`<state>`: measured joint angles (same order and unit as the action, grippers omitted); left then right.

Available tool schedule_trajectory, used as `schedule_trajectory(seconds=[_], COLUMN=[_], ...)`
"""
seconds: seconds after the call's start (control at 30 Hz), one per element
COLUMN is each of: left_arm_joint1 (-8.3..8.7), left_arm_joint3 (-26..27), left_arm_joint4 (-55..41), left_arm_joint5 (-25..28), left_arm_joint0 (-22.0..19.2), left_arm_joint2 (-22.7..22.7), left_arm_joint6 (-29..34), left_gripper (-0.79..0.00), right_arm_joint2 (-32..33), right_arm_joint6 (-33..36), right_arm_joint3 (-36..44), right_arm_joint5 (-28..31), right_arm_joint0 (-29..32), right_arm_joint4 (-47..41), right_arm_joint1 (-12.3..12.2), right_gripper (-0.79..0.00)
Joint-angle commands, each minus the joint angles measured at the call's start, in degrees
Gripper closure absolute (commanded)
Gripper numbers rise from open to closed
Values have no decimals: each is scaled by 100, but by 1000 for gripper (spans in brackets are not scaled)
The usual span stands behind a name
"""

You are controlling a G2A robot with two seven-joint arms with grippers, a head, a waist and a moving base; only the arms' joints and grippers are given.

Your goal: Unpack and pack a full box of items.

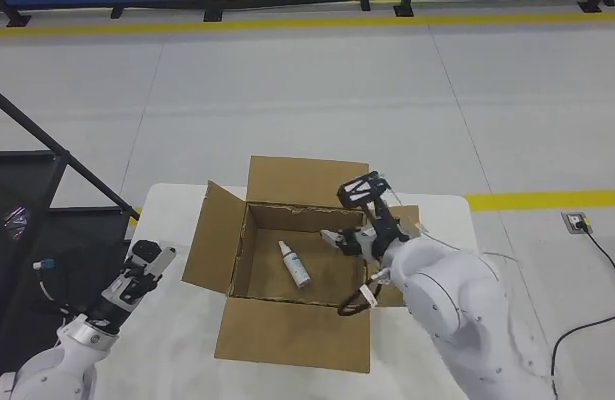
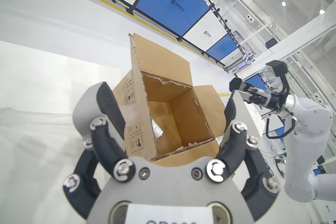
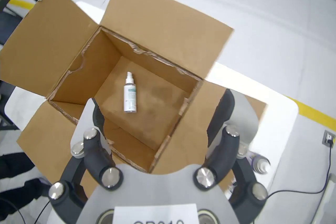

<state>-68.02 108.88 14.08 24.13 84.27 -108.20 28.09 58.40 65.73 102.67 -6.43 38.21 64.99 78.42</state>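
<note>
An open cardboard box (image 1: 309,182) stands in the middle of the white table (image 1: 167,205), all flaps folded out. On its floor lies a single white spray bottle (image 1: 294,263), on its side. In the right wrist view the bottle (image 3: 130,93) lies well below my right gripper (image 3: 158,107), which hangs open and empty above the box's right side (image 1: 339,240). My left gripper (image 1: 152,258) is high over the table, left of the box, apart from it. In its own view it is open and empty (image 2: 170,107), facing the box (image 2: 162,72), with a bit of the bottle (image 2: 157,130) showing inside.
A second small bottle (image 3: 261,166) stands on the table to the right of the box, under my right arm. A black rack (image 1: 27,200) stands off the table's left edge. Bare table (image 3: 278,109) lies beyond the right flap.
</note>
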Motion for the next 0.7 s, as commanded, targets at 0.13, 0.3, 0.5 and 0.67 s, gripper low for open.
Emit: schedule_trajectory(seconds=[0.13,0.3,0.5,0.67], left_arm_joint1=[29,33,33,33], left_arm_joint3=[-92,-94,-94,-94], left_arm_joint4=[-59,-74,-74,-74], left_arm_joint5=[43,53,53,53], left_arm_joint0=[186,206,206,206], left_arm_joint2=[-302,-327,-327,-327], left_arm_joint6=[-166,-173,-173,-173], left_gripper=[-785,-785,-785,-785], right_arm_joint2=[-1653,-2384,-2933,-3280], right_arm_joint6=[-66,-399,-775,-1233], right_arm_joint3=[-2666,-4191,-5544,-6435], right_arm_joint5=[-43,147,313,32], right_arm_joint0=[-1770,-2329,-2544,-2572], right_arm_joint4=[-1019,-1766,-2154,-2054], right_arm_joint1=[620,1136,1656,2050], right_gripper=[-785,-785,-785,-785])
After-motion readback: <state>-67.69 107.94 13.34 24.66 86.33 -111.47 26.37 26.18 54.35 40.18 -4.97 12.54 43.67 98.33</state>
